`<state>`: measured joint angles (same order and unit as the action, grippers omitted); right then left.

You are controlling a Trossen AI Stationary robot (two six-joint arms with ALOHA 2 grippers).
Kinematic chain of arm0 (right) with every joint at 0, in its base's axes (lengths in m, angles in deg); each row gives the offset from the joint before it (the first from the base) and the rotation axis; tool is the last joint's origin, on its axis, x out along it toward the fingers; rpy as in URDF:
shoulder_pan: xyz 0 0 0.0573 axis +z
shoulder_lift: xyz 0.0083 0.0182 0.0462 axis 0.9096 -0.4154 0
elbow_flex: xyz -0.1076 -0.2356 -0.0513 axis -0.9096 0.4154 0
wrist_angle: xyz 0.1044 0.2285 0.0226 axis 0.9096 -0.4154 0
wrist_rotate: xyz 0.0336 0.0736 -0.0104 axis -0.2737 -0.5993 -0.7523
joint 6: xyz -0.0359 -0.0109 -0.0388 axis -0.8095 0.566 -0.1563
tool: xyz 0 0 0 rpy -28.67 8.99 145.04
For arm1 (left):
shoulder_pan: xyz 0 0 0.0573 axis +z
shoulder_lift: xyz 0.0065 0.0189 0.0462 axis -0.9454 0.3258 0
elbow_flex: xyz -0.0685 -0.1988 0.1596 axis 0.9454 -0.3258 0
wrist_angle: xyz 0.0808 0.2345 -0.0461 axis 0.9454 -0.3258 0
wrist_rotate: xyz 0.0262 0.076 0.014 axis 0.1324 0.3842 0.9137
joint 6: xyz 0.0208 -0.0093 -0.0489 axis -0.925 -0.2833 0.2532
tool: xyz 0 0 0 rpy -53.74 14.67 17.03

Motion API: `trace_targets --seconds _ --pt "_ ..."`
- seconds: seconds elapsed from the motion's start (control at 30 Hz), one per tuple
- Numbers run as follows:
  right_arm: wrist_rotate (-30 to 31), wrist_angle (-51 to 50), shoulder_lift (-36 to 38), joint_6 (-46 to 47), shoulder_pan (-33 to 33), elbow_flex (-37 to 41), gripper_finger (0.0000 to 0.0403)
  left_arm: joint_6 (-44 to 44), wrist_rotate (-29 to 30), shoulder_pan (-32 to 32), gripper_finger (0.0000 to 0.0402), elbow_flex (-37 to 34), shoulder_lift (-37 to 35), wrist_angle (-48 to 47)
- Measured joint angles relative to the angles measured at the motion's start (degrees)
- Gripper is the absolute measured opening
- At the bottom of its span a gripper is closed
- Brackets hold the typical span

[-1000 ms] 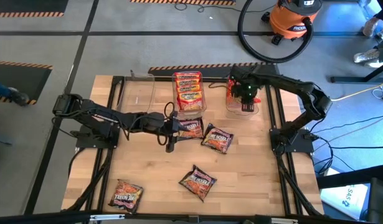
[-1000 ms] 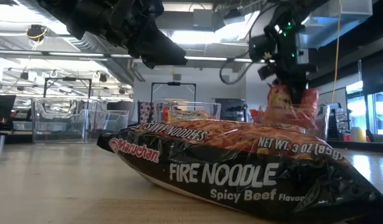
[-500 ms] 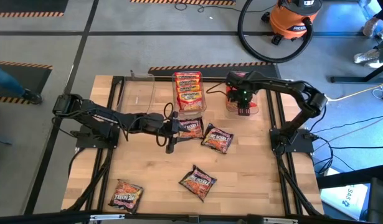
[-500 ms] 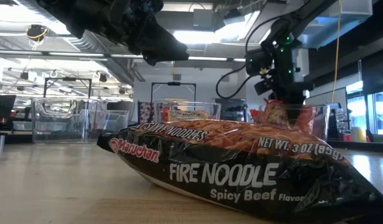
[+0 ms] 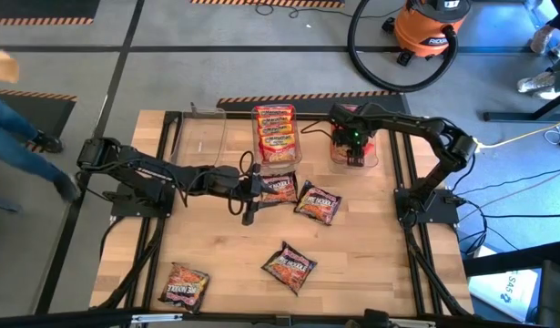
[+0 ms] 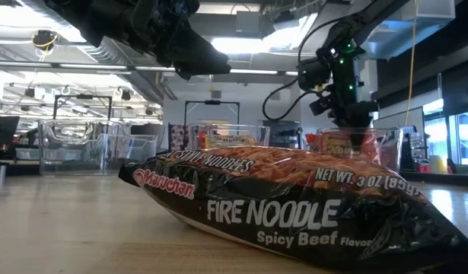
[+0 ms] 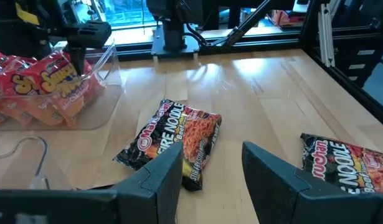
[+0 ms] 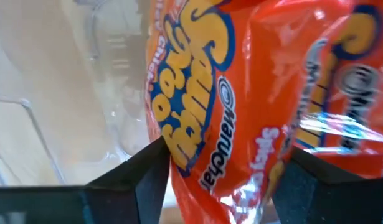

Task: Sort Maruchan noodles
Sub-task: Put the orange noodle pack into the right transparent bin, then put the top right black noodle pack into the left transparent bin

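Note:
My right gripper [image 5: 353, 146] points down over the clear tub [image 5: 355, 157] at the table's far right, fingers open. Just below them an orange Maruchan packet [image 8: 222, 106] lies in that tub [image 6: 348, 143]. My left gripper [image 7: 210, 180] hovers open above the table's middle [image 5: 259, 189], next to a dark packet [image 5: 280, 189]. Other dark packets lie flat on the wood [image 5: 318, 202], [image 5: 290, 266], [image 5: 184, 285]; one fills the low view [image 6: 294, 205]. The middle tub [image 5: 276, 135] holds red and orange packets.
An empty clear tub [image 5: 202, 137] stands at the far left of the table. A person's blue trouser legs show beyond the table's left edge. An orange vacuum with its hose [image 5: 430, 27] stands on the floor behind the table. Bare wood lies between the loose packets.
My right gripper has gone down toward the far right tub with the orange packet. The packet hung upright above the tub's rim a second ago; now it lies inside the tub, below the fingers.

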<state>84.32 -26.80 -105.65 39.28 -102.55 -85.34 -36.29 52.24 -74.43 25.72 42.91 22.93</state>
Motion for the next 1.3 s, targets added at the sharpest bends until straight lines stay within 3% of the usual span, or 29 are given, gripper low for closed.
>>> trace_targets --seconds 0.17,0.53,0.77,1.07,1.3 --pt "3.35 -0.92 0.00 2.02 0.00 -1.61 0.0222 -0.02 0.00 0.00 0.0158 0.00 0.00 -0.02" --pt "5.09 -5.04 0.56 4.75 0.00 -2.85 0.0222 0.00 0.01 0.00 0.0158 0.00 0.00 -0.22" --pt "4.04 -8.52 4.78 8.93 0.02 -5.83 0.0223 0.01 1.23 0.00 0.0158 0.00 0.00 -0.15" --pt "-9.10 -8.67 14.60 17.55 1.32 -3.65 0.0223 0.00 7.94 0.07 0.0158 0.00 0.00 -0.07" --pt "-12.13 4.49 23.21 23.74 10.21 6.05 0.0223 0.02 9.22 0.07 0.0158 0.00 0.03 -0.04"
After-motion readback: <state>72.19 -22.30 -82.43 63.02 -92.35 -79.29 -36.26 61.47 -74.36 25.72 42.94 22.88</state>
